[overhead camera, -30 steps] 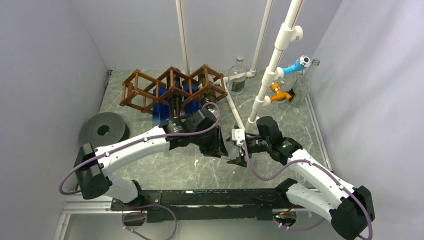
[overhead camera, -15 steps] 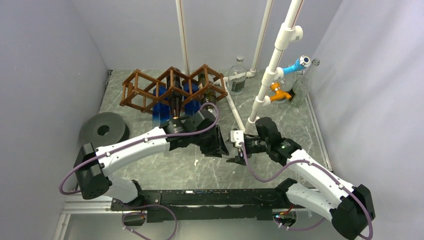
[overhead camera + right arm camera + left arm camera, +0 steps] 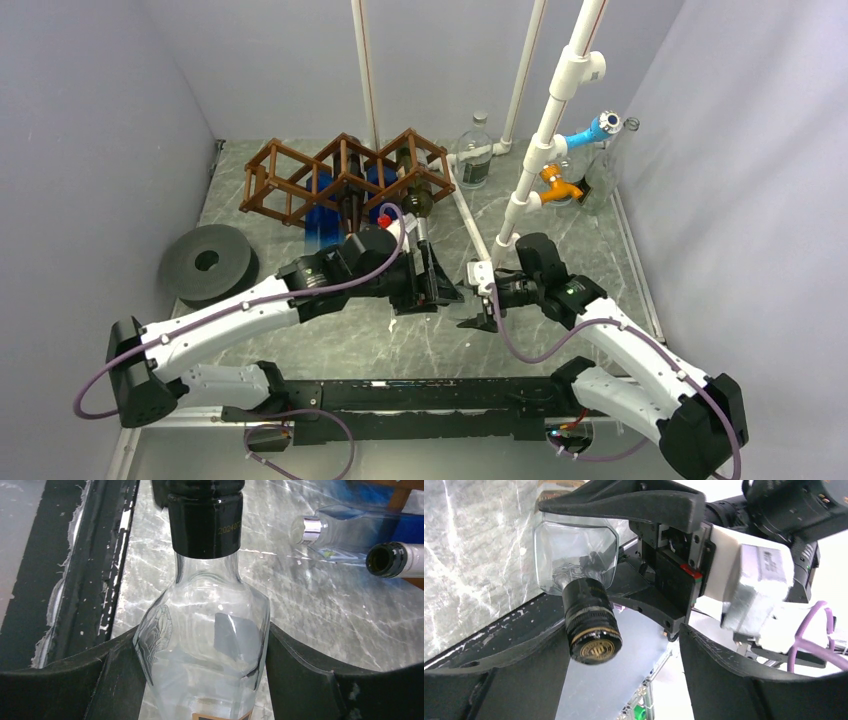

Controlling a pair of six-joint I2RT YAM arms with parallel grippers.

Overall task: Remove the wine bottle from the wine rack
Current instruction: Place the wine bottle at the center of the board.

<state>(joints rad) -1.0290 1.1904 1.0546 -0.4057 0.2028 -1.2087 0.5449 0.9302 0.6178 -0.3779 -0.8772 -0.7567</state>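
Clear glass wine bottle [image 3: 205, 645] with a black capsule is out of the brown wooden wine rack [image 3: 340, 180]. It is held above the grey marble table [image 3: 350, 340], between the two arms, well in front of the rack. The right gripper [image 3: 478, 312] is clamped on it, one finger pressed against each side of the bottle's shoulder. The neck points towards the left gripper [image 3: 438, 287]. That gripper's fingers are spread wide, with the cap between them; no squeeze on the cap can be seen. From the overhead camera the bottle itself is hard to make out. Behind it, a dark open-mouthed bottle [image 3: 387, 560] and a silver-capped clear bottle [image 3: 350, 530] lie in the rack. The removal looks essentially done. What remains, most likely, is a handover or setting the bottle down.
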